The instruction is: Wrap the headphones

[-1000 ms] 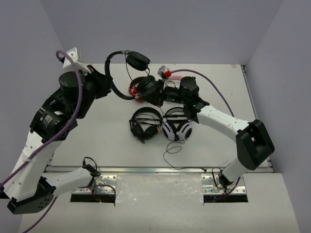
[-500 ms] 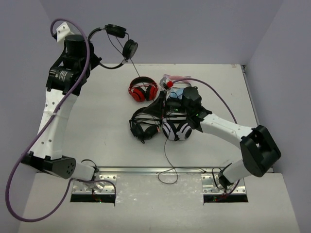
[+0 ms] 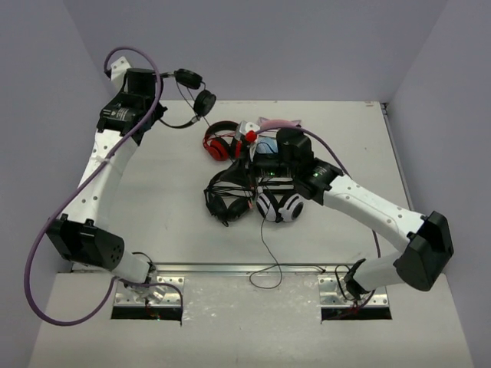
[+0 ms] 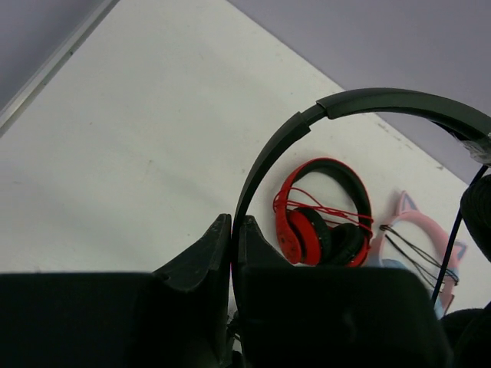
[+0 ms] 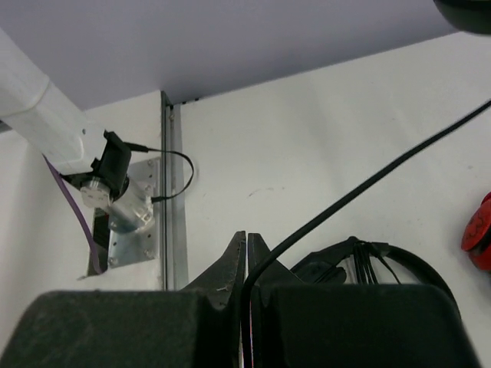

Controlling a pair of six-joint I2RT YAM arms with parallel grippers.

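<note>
The left pincer (image 4: 232, 227) is clamped on the thin headband of the headphones (image 3: 204, 101), holding them off the table (image 3: 153, 199) above its far left corner. The two small cups hang to the right of the wrist. In the left wrist view the headband arcs out of frame, and one cup is cut off at the right edge.

The right pincer (image 5: 246, 247) is pressed together on the cable (image 5: 368, 184), which runs up and away to the right. From above, this pincer points left out of its own wrist. The cable is too thin to trace between the cups and the grip, though a loose length trails toward the near rail (image 3: 230, 268).

Around the right wrist lie the red headphones (image 3: 222, 142), the black over-ear headphones (image 3: 229, 195) and the white striped headphones (image 3: 280, 205). The pink cat-ear headphones (image 4: 418, 234) are mostly covered by the arm. Bare table stretches left of this cluster, and also right of it to the table's edge.
</note>
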